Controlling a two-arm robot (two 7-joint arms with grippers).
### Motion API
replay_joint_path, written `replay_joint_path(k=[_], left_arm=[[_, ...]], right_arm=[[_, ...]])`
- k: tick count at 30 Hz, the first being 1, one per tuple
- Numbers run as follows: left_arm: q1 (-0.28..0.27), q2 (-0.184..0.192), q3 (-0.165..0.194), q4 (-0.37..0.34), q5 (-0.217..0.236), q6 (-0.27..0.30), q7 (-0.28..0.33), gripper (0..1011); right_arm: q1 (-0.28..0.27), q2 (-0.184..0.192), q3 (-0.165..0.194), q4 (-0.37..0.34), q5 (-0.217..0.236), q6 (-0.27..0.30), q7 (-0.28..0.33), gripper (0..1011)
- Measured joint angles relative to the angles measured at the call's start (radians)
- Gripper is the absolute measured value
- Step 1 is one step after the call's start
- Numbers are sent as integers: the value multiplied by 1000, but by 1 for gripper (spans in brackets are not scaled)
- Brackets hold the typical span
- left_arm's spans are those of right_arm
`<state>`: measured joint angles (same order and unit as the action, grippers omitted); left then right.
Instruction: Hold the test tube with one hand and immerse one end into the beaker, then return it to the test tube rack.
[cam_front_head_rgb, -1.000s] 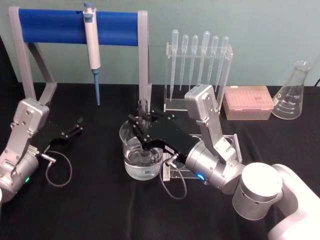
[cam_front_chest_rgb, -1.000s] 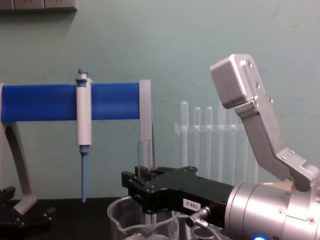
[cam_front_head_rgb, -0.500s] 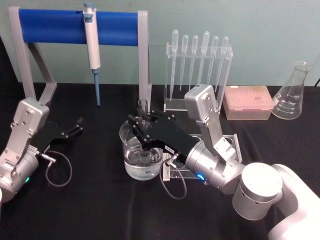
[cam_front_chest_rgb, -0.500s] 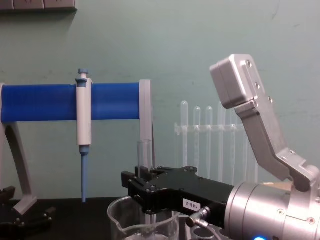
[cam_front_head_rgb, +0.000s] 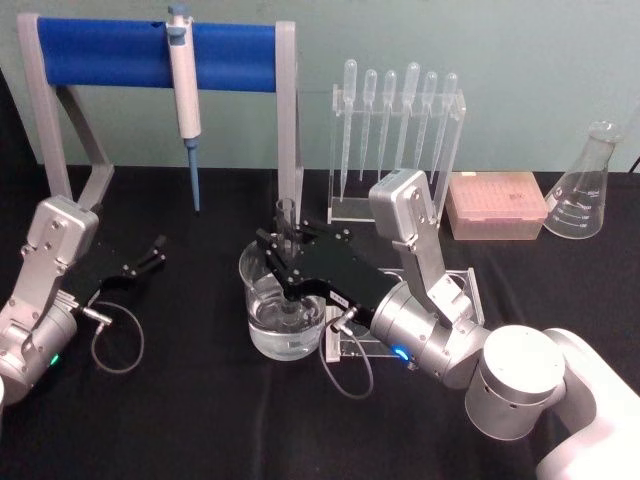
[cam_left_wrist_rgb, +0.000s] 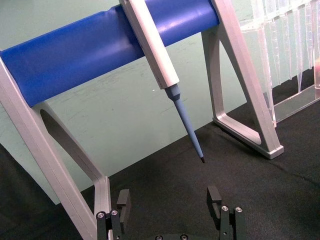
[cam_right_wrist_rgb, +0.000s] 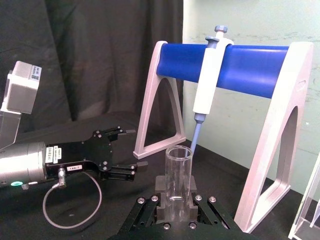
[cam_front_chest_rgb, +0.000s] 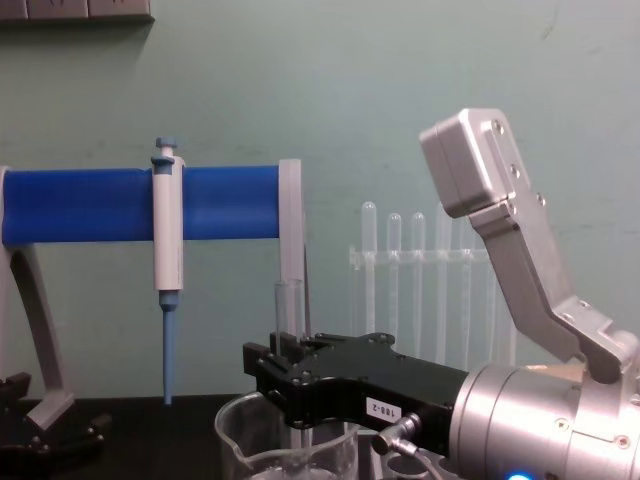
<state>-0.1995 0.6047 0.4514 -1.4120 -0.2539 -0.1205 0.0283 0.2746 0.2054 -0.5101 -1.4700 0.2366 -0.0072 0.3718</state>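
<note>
The test tube stands upright with my right gripper shut on its middle. Its lower end reaches down inside the beaker, which holds clear liquid at mid-table. In the chest view the tube rises above the black right gripper, and the beaker rim sits just below. The right wrist view shows the tube's open rim above the right gripper fingers. My left gripper is held open above the black cloth at the left, its fingers spread in the left wrist view.
A blue-barred stand with a hanging pipette stands at the back left. A rack of plastic pipettes, a pink tip box and a conical flask line the back right. A clear tube rack lies under my right arm.
</note>
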Motion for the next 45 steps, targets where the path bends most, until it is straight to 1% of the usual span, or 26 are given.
replay_joint_path(k=[45], left_arm=[[0,0,0,0,0,0,0,1000]], right_arm=[[0,0,0,0,0,0,0,228]])
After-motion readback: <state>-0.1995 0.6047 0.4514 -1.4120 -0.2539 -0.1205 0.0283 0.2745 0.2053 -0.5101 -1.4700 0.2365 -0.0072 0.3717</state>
